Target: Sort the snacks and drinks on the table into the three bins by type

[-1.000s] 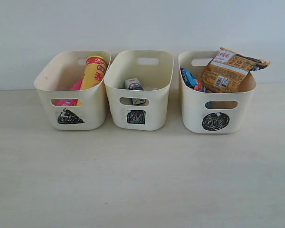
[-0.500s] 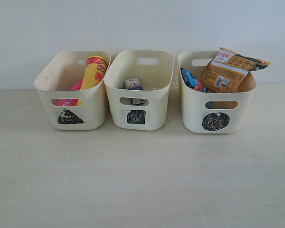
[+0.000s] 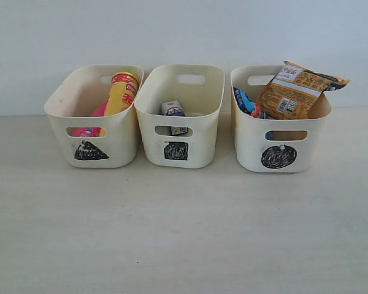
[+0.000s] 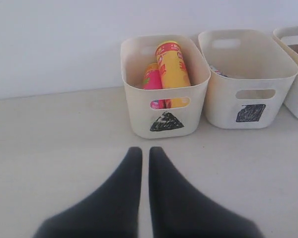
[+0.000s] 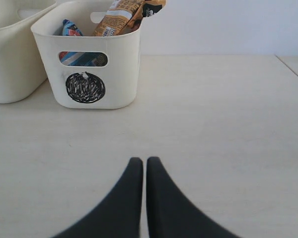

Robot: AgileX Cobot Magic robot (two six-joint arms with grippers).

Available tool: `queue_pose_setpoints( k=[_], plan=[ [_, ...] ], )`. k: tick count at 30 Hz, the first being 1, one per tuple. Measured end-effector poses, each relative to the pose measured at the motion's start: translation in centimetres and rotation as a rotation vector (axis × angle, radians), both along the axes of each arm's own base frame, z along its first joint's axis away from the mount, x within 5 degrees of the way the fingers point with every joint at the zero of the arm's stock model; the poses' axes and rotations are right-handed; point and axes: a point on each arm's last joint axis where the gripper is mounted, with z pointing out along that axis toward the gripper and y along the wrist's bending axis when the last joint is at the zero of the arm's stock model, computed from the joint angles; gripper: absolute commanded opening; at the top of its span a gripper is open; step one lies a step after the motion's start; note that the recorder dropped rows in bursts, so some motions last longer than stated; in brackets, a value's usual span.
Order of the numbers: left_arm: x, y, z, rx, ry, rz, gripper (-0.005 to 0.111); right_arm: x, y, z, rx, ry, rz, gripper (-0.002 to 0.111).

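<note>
Three cream bins stand in a row at the back of the table. The triangle bin holds the yellow tube and the pink tube. The square bin holds the white and blue carton; its lower end shows through the bin's handle slot. The circle bin holds the orange-brown packet and the blue packet. No arm appears in the exterior view. My left gripper is shut and empty, in front of the triangle bin. My right gripper is shut and empty, short of the circle bin.
A pale wall rises right behind the bins. In the right wrist view a seam in the table runs along its far right side.
</note>
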Motion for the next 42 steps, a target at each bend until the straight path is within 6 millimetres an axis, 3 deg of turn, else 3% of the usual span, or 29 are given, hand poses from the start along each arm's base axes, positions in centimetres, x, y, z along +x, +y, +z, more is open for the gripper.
queue_pose_setpoints(
  k=[10, 22, 32, 42],
  plan=[
    [0.9, -0.3, -4.9, 0.000, -0.019, -0.020, 0.004, 0.0, 0.0, 0.0, 0.000, 0.000, 0.000, 0.000],
    [-1.8, 0.1, -7.9, -0.010, -0.138, -0.032, 0.004, 0.0, 0.0, 0.0, 0.000, 0.000, 0.000, 0.000],
    [-2.6, 0.6, -12.1, -0.014, -0.128, 0.027, 0.004, 0.0, 0.0, 0.0, 0.000, 0.000, 0.000, 0.000],
    [-2.6, 0.7, -12.6, -0.024, -0.116, 0.056, 0.004, 0.0, 0.0, 0.0, 0.000, 0.000, 0.000, 0.000]
  ],
)
